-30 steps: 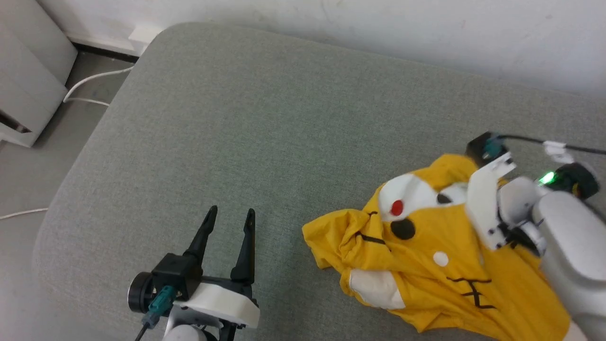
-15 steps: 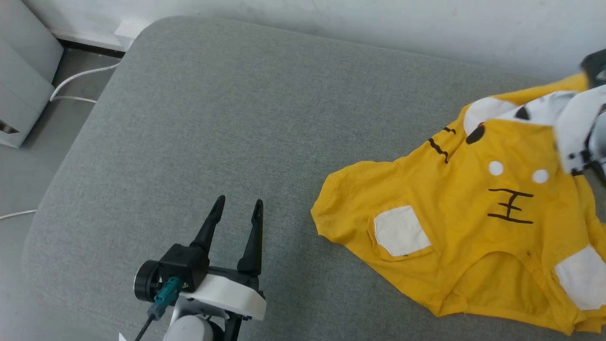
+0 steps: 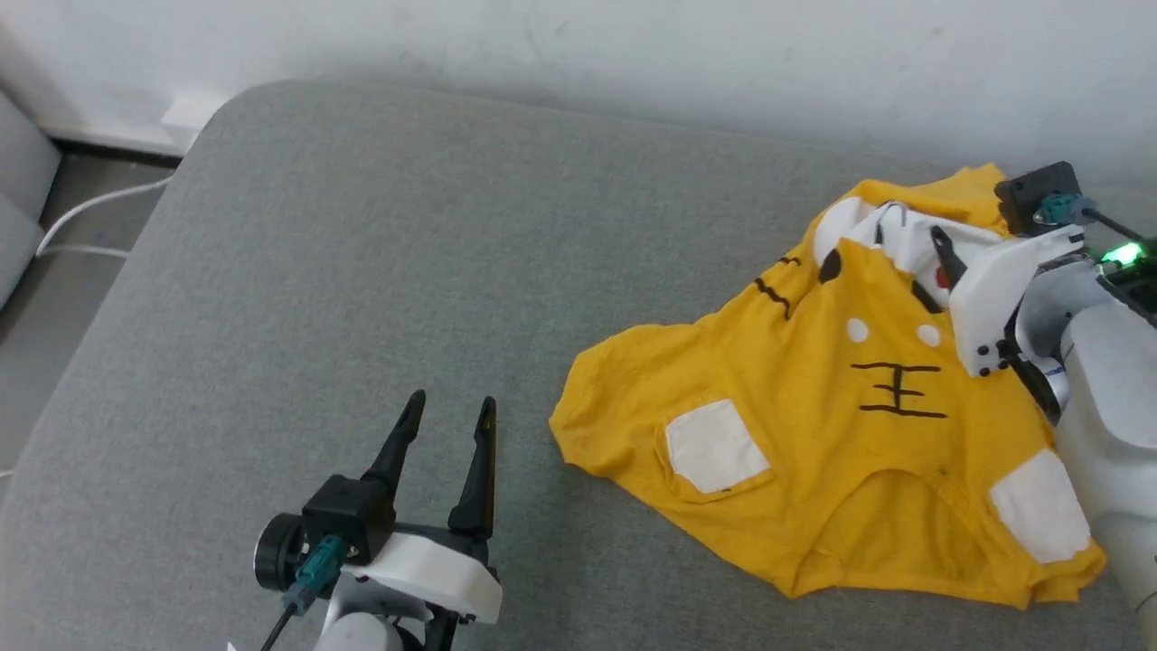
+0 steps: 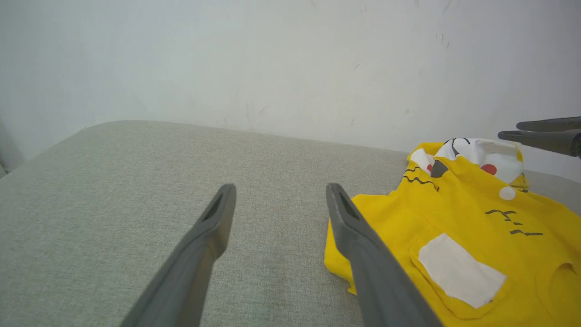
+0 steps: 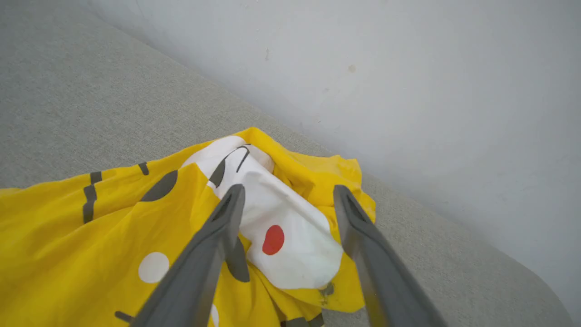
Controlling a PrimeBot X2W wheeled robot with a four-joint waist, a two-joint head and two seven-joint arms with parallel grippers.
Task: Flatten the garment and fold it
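Note:
The garment point(image 3: 841, 434) is a bright yellow T-shirt with white patches and black stripes. It lies mostly spread out on the right of the grey cushion point(image 3: 362, 271), and its far end is still bunched by the wall. My right gripper point(image 3: 935, 271) hovers open over that bunched end. In the right wrist view its fingers point(image 5: 289, 193) straddle a white patch with a red dot on the garment point(image 5: 91, 254) without pinching it. My left gripper point(image 3: 450, 407) stands open and holds nothing at the lower left, just left of the garment point(image 4: 454, 218) edge. Its fingers point(image 4: 280, 190) point toward the wall.
A white wall point(image 3: 633, 54) runs close behind the cushion. The cushion's rounded left edge drops to a floor with white cables point(image 3: 81, 208). A grey cabinet point(image 3: 18, 208) stands at the far left. The right gripper's fingers point(image 4: 540, 131) show at the right of the left wrist view.
The garment went from a bunched heap to spread out, dragged toward the wall by my right gripper, which has now opened and let go. The head camera shifted. The left gripper moved slightly, staying open.

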